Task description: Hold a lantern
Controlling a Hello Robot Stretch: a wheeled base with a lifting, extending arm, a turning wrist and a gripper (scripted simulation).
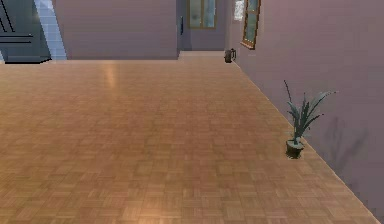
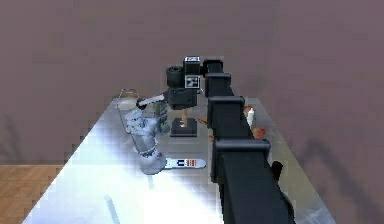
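In the arm side view, a pale tabletop (image 2: 100,170) carries a glassy, see-through thing (image 2: 141,130) with a round base, which may be the lantern. My arm (image 2: 232,120) reaches out over the table as a dark bar. The gripper (image 2: 172,100) is at its far end, just right of the glassy thing. A small dark thing (image 2: 182,126) stands on the table right under the gripper's body. I cannot tell whether the gripper holds anything or touches the glassy thing.
On the table a small flat white thing (image 2: 186,162) lies near the arm, and a small red and white thing (image 2: 256,126) lies beyond it. The forward view has wide wooden floor (image 1: 140,130), a potted plant (image 1: 298,125) by the right wall, a framed picture (image 1: 250,22) and a dark door (image 1: 22,35).
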